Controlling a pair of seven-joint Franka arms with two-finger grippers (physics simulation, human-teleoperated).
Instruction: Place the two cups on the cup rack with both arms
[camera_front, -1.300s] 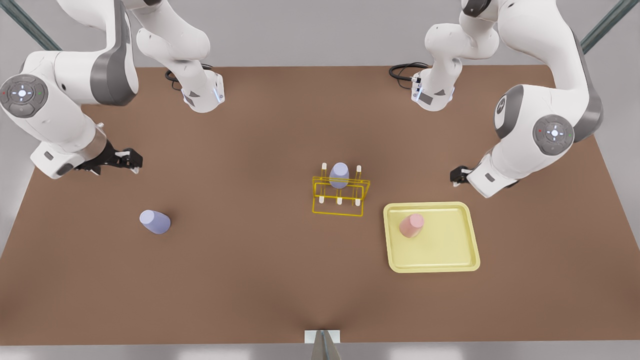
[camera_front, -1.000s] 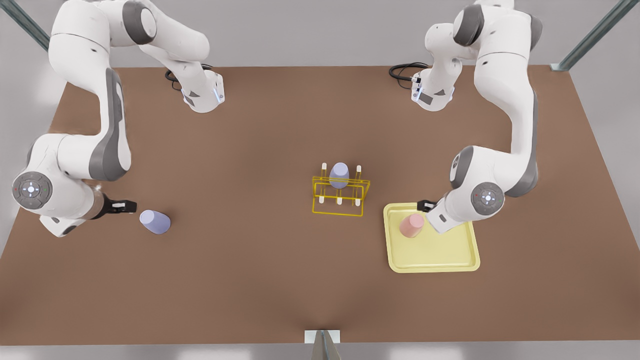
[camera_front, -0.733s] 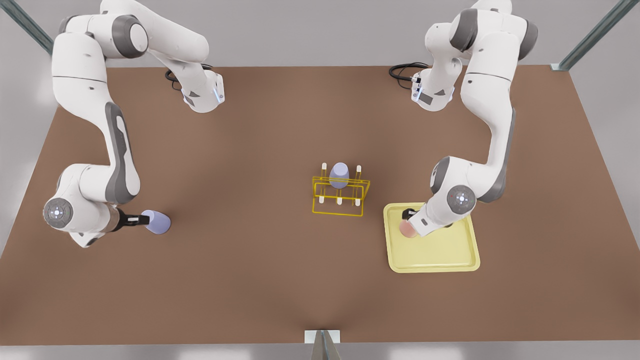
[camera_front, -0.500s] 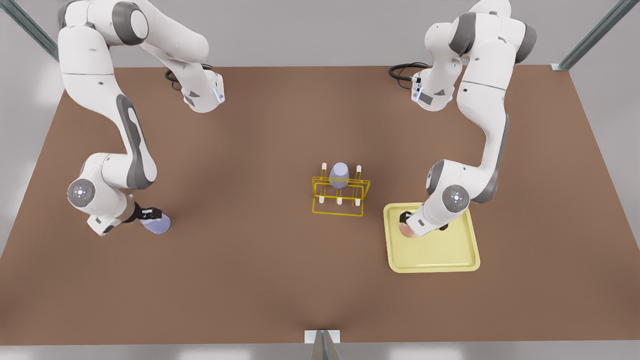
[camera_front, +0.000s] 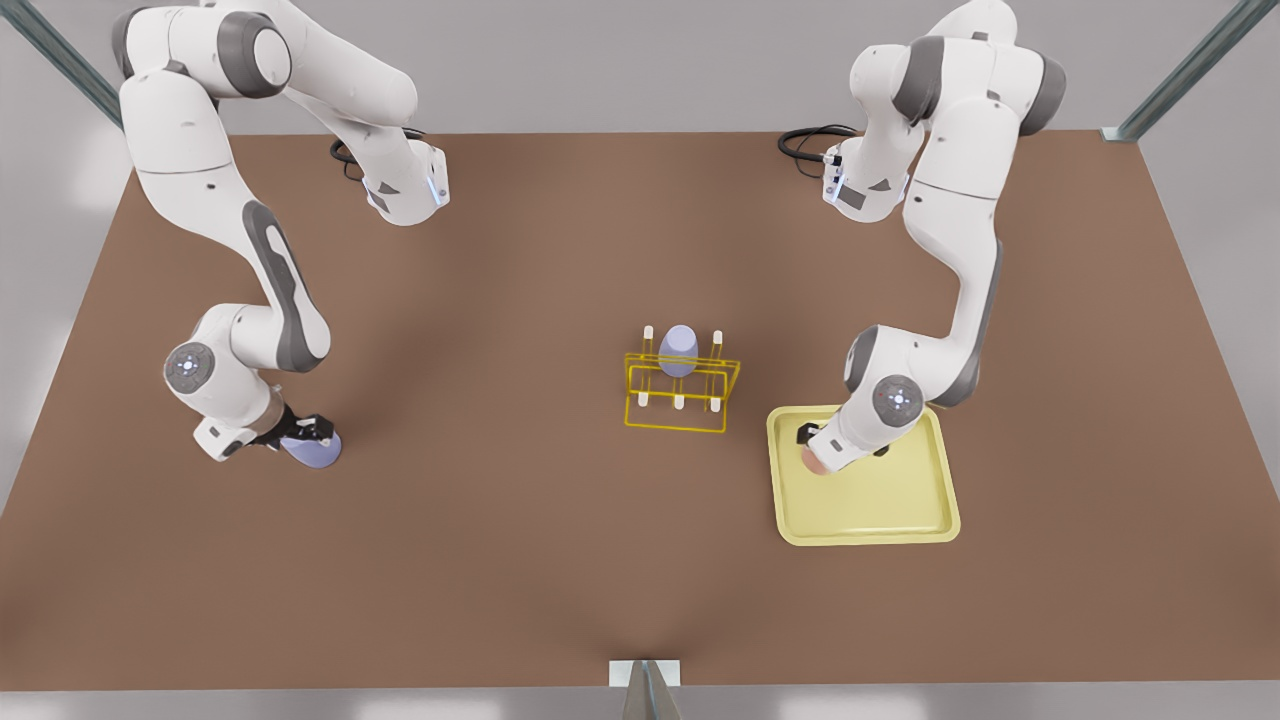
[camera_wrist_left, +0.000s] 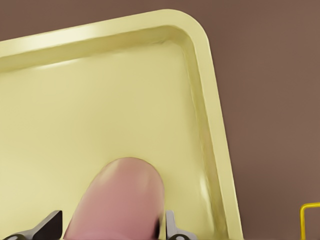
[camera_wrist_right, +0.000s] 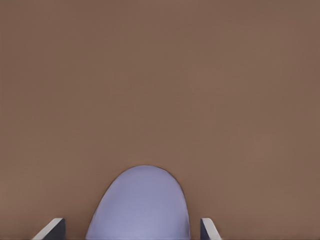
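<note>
Straddling the pink cup (camera_wrist_left: 120, 200) on the tray (camera_wrist_left: 210, 100), your left end effector (camera_front: 815, 445) has its fingers apart, ready to clamp. Your right end effector (camera_front: 298, 432) brackets the lavender cup (camera_wrist_right: 140, 205) on the desk (camera_front: 500, 560), fingers likewise apart. Both cups stand well apart from the rack (camera_front: 680, 395).

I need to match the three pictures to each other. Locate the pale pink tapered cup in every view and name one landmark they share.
Front view: the pale pink tapered cup stands on the flat pale-yellow tray, partly hidden under the left gripper.
Left wrist view: the cup sits between that gripper's fingers, on the tray.
Right wrist view: the pink cup is not in this picture.
Shared landmark: the brown table.
</note>
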